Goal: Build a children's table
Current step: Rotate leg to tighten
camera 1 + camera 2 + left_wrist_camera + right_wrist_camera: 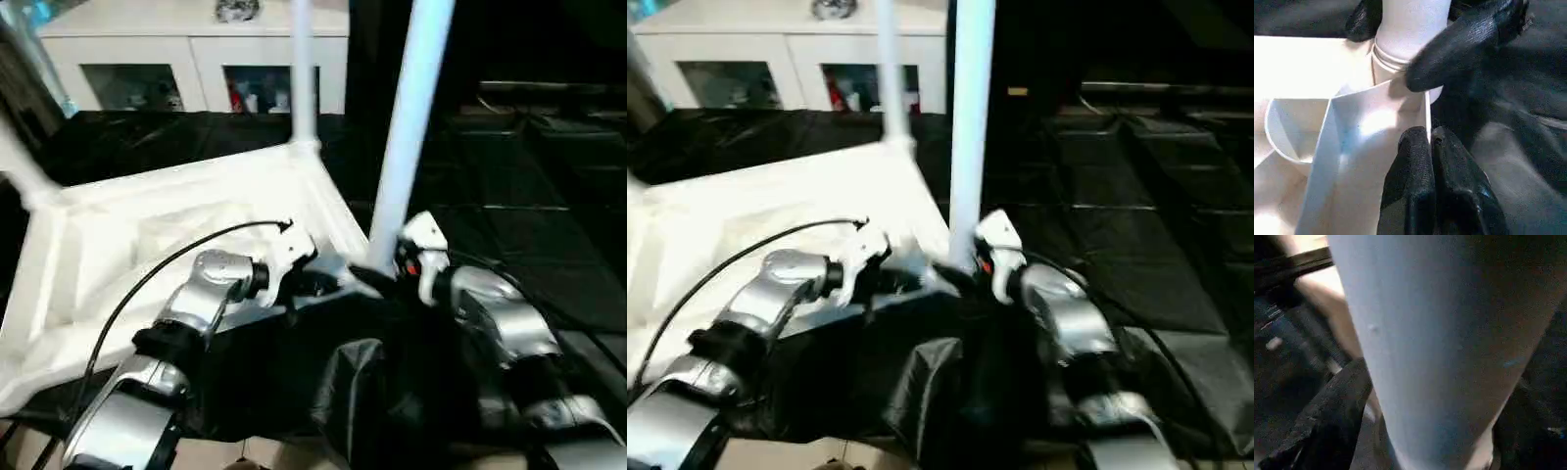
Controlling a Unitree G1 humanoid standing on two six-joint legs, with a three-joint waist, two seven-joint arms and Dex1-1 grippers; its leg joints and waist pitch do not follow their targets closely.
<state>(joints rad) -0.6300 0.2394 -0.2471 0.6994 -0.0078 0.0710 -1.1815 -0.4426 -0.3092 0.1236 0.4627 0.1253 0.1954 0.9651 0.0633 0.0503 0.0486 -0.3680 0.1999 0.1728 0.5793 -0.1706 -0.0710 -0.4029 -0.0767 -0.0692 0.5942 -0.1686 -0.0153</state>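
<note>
The left gripper [1432, 147], its two black fingers pressed together, rested against the near corner wall of the upturned white plastic children's table [147, 255], which lay on black sheeting [509, 245]. Just beside it, the right gripper [377, 279] stood with fingers apart around the base of the nearest white tubular leg [407, 127], seated upright in its corner socket. Beyond stood a white glass-fronted cabinet [196, 59].

Closed left claw [1431, 147] at tabletop's edge [1376, 127], leg [1410, 29] in corner socket, black finger [1464, 44] touching it
</note>
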